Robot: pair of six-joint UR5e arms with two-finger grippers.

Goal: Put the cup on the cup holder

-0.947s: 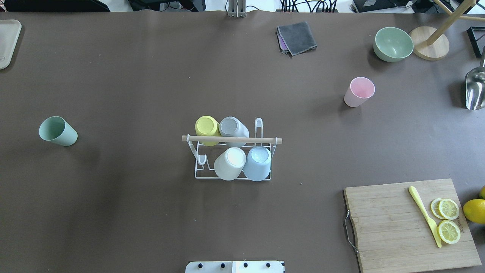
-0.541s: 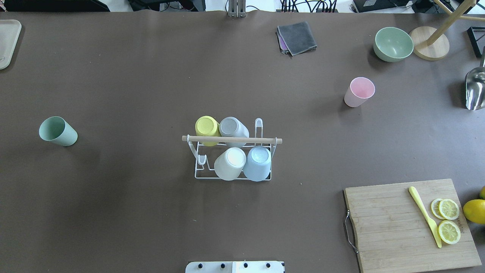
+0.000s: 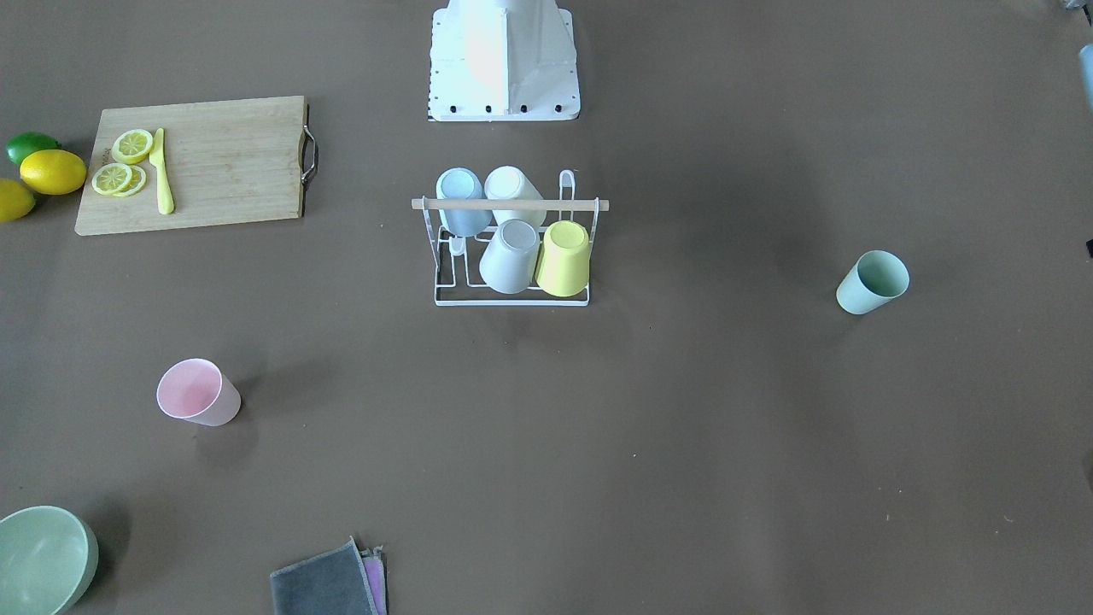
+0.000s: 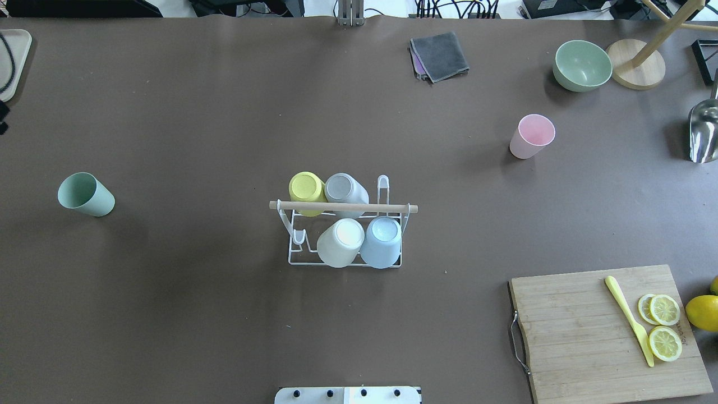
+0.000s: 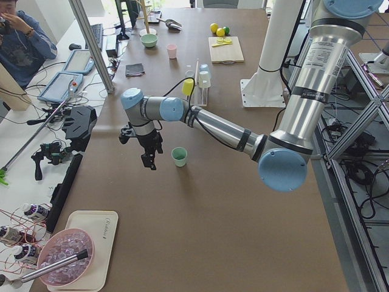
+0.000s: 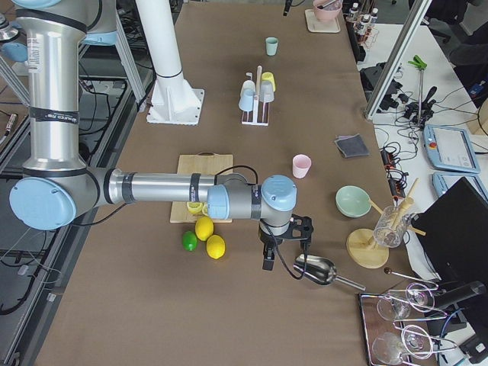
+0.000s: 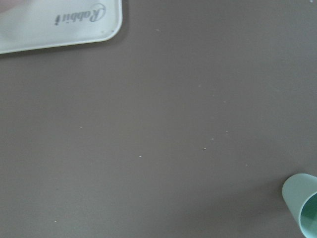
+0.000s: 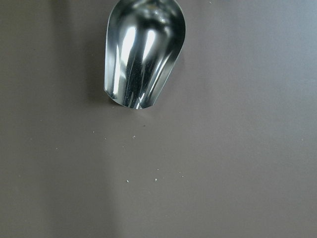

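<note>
Approach phase, nothing grasped yet as far as I can judge. Cup holder (image 4: 342, 206) sits mid-table, slightly toward the robot's edge, with four cups inverted on it: yellow cup (image 4: 305, 188) and grey cup (image 4: 343, 189) in the far row, white cup (image 4: 341, 241) and light blue cup (image 4: 382, 240) in the near row. Two prongs are free: far row on the right (image 4: 383, 182), near row on the left (image 4: 299, 238). Two loose cups, both upright and mouth up: green cup (image 4: 85, 194) near the table's left end, pink cup (image 4: 531, 136) toward the far right corner. Left gripper (image 5: 149, 163) hangs well above and away from the green cup on the left-end side, not touching; its wrist cam only catches the cup at the frame's bottom-right. Its jaws are wide open and hold nothing. The right gripper (image 6: 268, 263) is also open and empty, parked by the metal scoop (image 6: 316, 268) at the right end, well apart from the pink cup. Likely target is the green cup. Next move: centre the left gripper on it, pinch the wall, flip it mouth-down, drop it over a free prong while clearing the wooden rod.
</note>
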